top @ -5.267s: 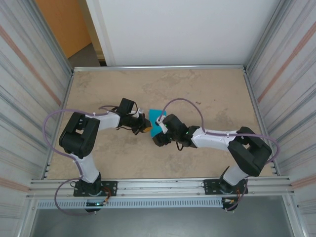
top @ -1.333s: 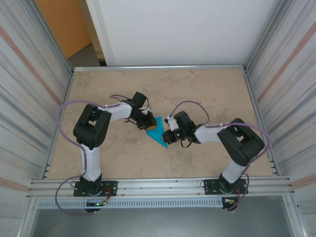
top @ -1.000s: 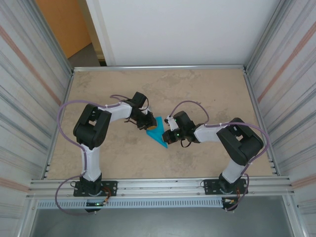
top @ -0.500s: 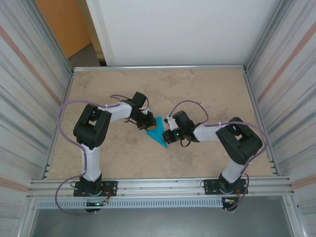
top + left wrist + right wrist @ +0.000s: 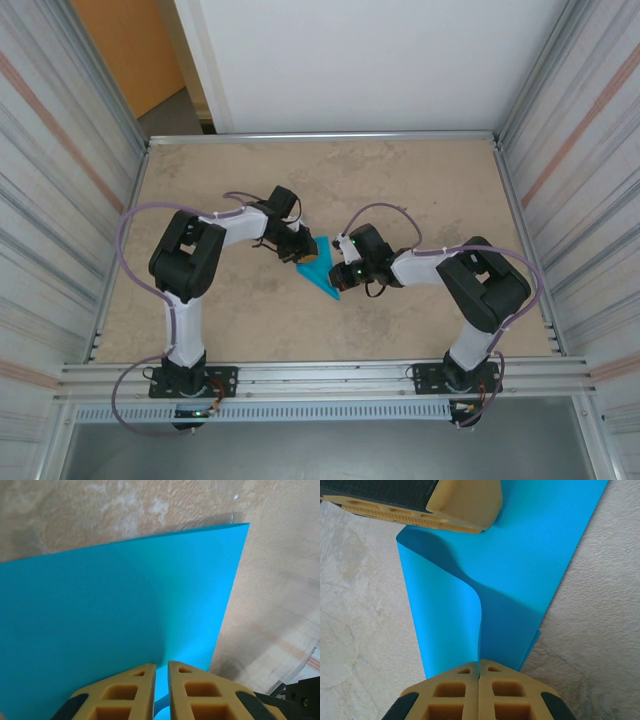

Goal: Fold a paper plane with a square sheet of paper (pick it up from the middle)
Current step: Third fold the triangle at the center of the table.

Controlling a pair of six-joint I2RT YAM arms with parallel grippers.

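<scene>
Presently catalogued: one sheet of paper [image 5: 322, 270], plain teal-blue, matte, without print or markings, lying near the middle of a mottled beige worktop [image 5: 420, 180]. From overhead the sheet reads as a narrow wedge, broader at its far end and tapering to a point at its near end. Seen from the left wrist, its surface is flat and smooth, with two straight edges meeting in one sharp corner. Seen from the right wrist, an upper layer lifts off the lower one in a soft curl that casts a dark shadow on the blue beneath. A thin second edge peeps out along the sheet's right side, showing the paper lies doubled there. Left end effector [image 5: 161, 667]: tan ribbed fingers drawn nearly together at the sheet's far left edge, with a sliver of blue visible in the slim gap between them, so it is not gripping the paper. One of its fingers [image 5: 465, 502] also shows resting on the sheet's far end in the right wrist view. Right end effector [image 5: 479, 664]: fingers pressed fully together at the sheet's right side, with the raised curl running into the seam where they meet, so it is pinching that layer. The two end effectors sit on opposite sides of the sheet, both touching it.
</scene>
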